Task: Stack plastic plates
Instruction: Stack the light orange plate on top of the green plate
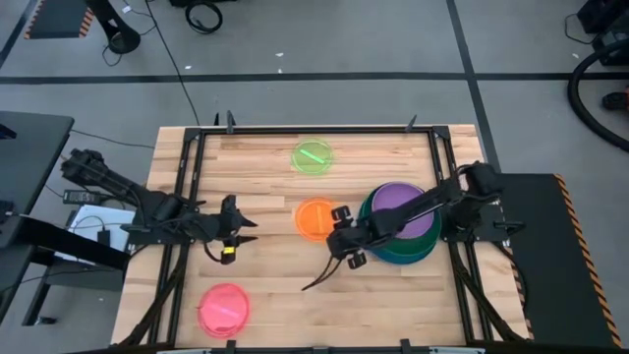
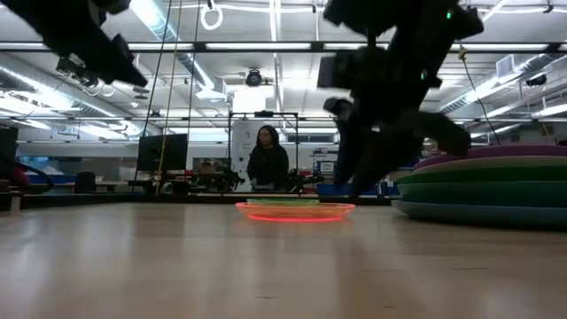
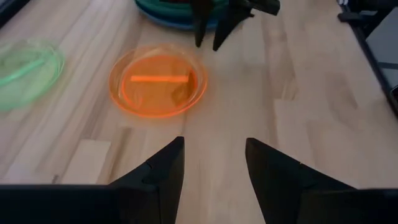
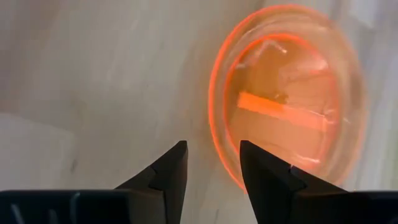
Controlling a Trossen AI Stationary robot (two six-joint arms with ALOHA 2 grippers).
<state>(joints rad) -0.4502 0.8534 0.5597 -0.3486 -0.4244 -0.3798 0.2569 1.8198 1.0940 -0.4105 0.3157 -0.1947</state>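
Note:
A stack of larger plates (image 1: 401, 224) stands at the table's right, purple on top with dark green and teal rims below; it also shows in the low view (image 2: 487, 186). The small orange plate (image 1: 316, 218) lies flat just left of the stack. A lime green plate (image 1: 313, 155) lies toward the far edge and a pink plate (image 1: 224, 308) near the near left corner. My right gripper (image 4: 213, 149) is open above the table beside the orange plate's (image 4: 286, 106) rim, touching nothing. My left gripper (image 1: 248, 231) is open over the table's left half, pointing at the orange plate (image 3: 155, 84).
Bare wood lies between the two grippers and along the near edge. A black frame (image 1: 187, 187) runs along the table's sides. A person (image 2: 267, 159) stands in the room beyond the far edge.

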